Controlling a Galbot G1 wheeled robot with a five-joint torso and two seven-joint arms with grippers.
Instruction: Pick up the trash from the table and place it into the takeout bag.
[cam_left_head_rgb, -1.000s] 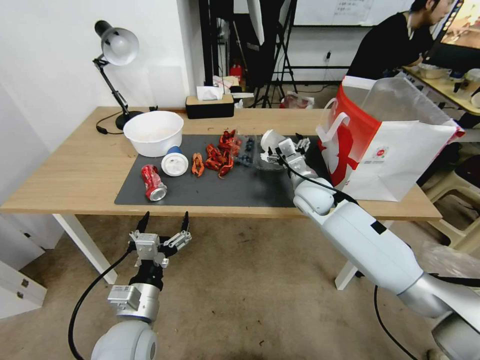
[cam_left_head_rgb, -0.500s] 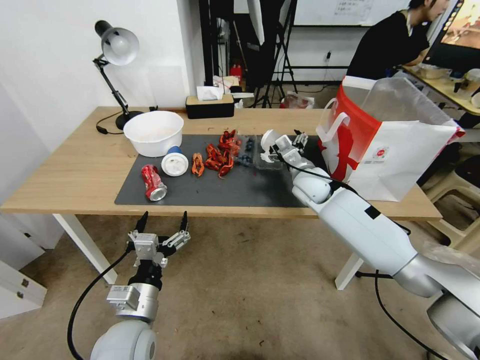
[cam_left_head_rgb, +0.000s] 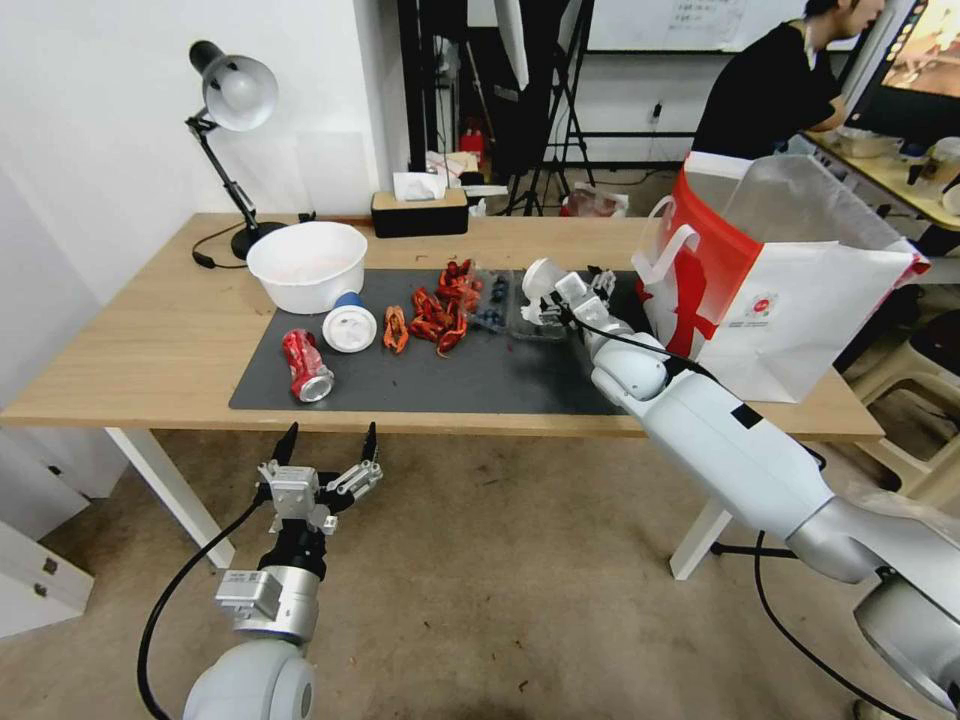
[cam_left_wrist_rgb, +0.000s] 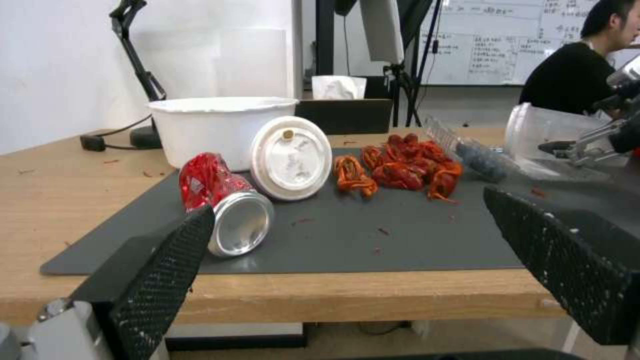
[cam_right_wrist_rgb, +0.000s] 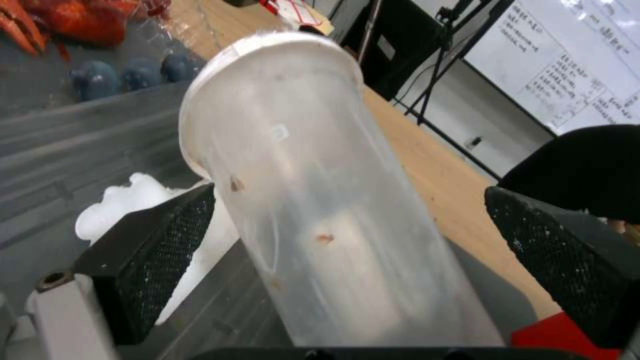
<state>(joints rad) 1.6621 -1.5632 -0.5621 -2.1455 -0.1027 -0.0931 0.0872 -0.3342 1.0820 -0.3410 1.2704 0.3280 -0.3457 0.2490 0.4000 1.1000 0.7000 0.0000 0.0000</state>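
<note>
A translucent plastic cup (cam_left_head_rgb: 540, 279) (cam_right_wrist_rgb: 300, 150) lies on its side at the right end of the dark mat (cam_left_head_rgb: 480, 375), just left of the white-and-red takeout bag (cam_left_head_rgb: 790, 270). My right gripper (cam_left_head_rgb: 578, 292) (cam_right_wrist_rgb: 347, 200) is open around the cup, one finger close to its wall and the other well apart. Further left on the mat lie a crushed red soda can (cam_left_head_rgb: 307, 366) (cam_left_wrist_rgb: 223, 200), a white cup with a blue base (cam_left_head_rgb: 349, 325) (cam_left_wrist_rgb: 291, 157) and red crayfish shells (cam_left_head_rgb: 437, 305). A white bowl (cam_left_head_rgb: 306, 264) stands behind them. My left gripper (cam_left_head_rgb: 325, 465) (cam_left_wrist_rgb: 347, 205) is held open in front of the table's (cam_left_head_rgb: 150, 350) front edge.
A clear tray with dark blue lumps (cam_left_head_rgb: 492, 300) and a crumpled white scrap (cam_right_wrist_rgb: 133, 200) lie beside the plastic cup. A desk lamp (cam_left_head_rgb: 235, 95) and a black tissue box (cam_left_head_rgb: 419, 212) stand along the back edge. The bag stands upright with its mouth open.
My right arm has reached slightly farther over the table, bringing its gripper closer around the plastic cup. The left arm and the litter have not moved.
</note>
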